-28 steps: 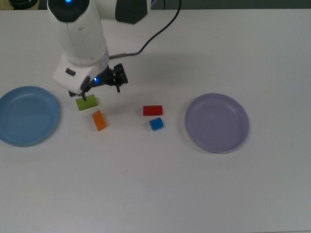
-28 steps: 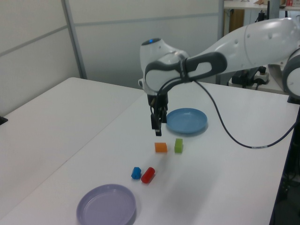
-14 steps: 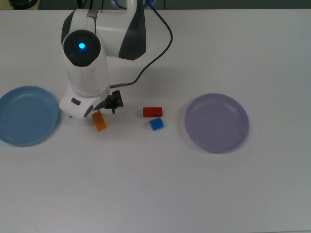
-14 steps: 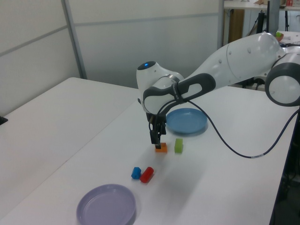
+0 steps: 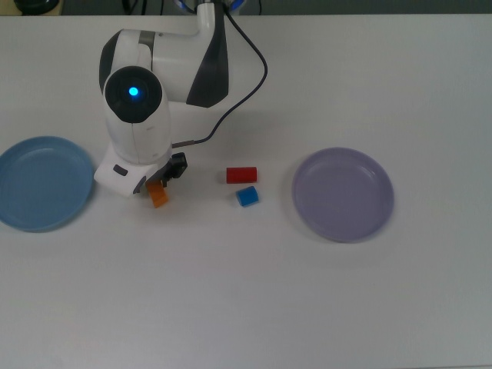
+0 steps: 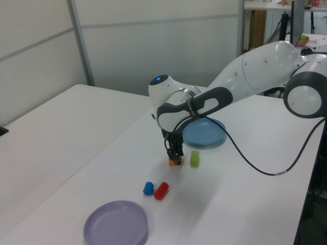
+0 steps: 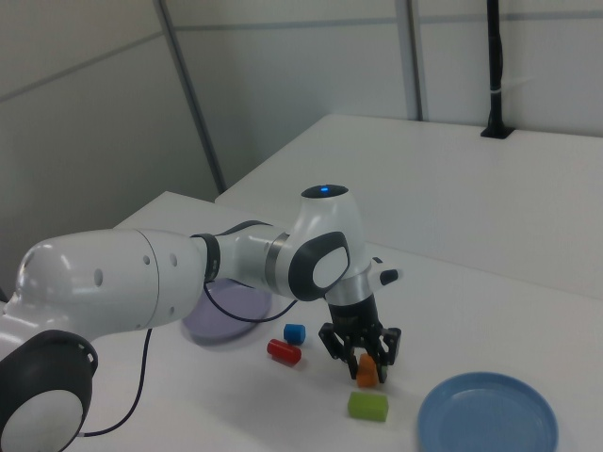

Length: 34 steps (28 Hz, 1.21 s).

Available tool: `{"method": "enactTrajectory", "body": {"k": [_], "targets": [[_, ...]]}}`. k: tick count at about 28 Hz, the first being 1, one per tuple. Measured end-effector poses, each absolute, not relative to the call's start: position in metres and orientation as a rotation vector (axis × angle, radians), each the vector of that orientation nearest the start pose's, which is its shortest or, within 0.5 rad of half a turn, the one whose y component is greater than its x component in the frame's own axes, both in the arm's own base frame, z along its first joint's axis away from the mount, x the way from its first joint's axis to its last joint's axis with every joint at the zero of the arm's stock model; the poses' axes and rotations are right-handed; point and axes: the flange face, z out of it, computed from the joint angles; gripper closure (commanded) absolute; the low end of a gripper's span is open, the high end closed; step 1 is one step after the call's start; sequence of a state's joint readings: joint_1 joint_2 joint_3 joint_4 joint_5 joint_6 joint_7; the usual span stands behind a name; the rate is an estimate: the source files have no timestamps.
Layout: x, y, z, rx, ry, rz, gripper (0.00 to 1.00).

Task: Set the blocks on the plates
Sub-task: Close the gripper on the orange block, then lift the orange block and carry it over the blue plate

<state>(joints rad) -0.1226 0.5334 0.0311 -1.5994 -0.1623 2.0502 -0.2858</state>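
My gripper (image 7: 361,362) is down at the table, open, with its fingers on either side of the orange block (image 7: 367,373). The top view shows only part of that orange block (image 5: 160,197), below the white hand. The lime-green block (image 7: 368,406) lies just beside it; the arm hides it in the top view. A red block (image 5: 241,175) and a small blue block (image 5: 247,197) lie near the middle. The light blue plate (image 5: 38,183) is at the top view's left and the lavender plate (image 5: 343,194) at the top view's right. Both plates hold nothing.
The arm's black cable (image 5: 238,84) loops over the table behind the hand. The white table (image 5: 246,307) stretches wide around the blocks. In the left view the table's right edge (image 6: 301,204) runs well away from the blue plate (image 6: 204,131).
The hand has come down, so its fingers now straddle the orange block. The blocks and plates have not moved.
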Motion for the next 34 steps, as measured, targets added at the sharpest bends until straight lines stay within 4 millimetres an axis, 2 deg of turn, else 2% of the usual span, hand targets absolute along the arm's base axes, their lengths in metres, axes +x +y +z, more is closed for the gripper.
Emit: {"method": "enactTrajectory", "body": {"k": [3,8,12,17,21,27,34], "targets": [[0.676,-0.075,0.313,-3.227,-0.456,0.178,0.84],[0.678,-0.075,0.316,-3.236,-0.464,0.171,0.85],[0.683,-0.083,0.33,-3.251,-0.439,0.125,0.85],[0.684,-0.118,0.37,-3.284,-0.348,0.025,0.85],[0.677,-0.151,0.386,-3.298,-0.266,-0.006,0.85],[0.666,-0.19,0.381,-3.302,-0.171,0.016,0.84],[0.654,-0.226,0.36,-3.296,-0.086,0.066,0.82]]}}
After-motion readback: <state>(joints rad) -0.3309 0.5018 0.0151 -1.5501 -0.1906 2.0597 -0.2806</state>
